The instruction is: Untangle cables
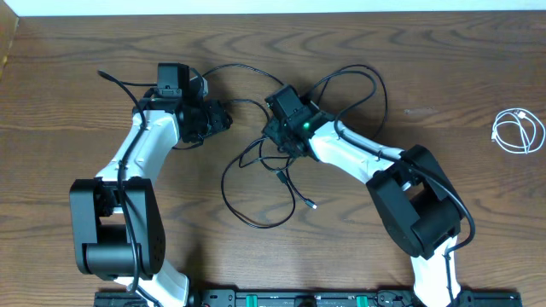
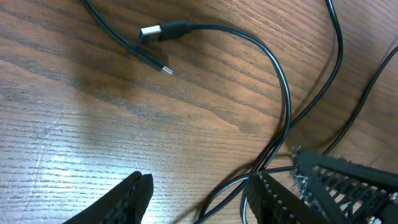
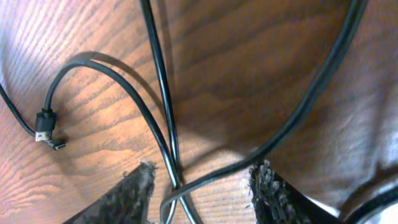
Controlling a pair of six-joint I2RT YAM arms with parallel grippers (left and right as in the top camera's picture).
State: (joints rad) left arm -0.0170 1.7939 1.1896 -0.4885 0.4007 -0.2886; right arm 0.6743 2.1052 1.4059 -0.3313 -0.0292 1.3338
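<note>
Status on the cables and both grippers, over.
Left gripper open, right gripper open. Black cables crossed between the right fingers, none gripped. White cable coiled apart, far right. Nothing blocking.

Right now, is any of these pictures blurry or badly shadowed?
Overhead: evenly lit, sharp throughout. Left wrist: plug ends crisp, soft shadow on the wood left of them. Right wrist: heavy shadow upper right; the close black cables look slightly soft.

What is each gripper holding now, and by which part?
Nothing is held. The left gripper and the right gripper both stand open; black cables pass between the right fingers only, unclamped.
</note>
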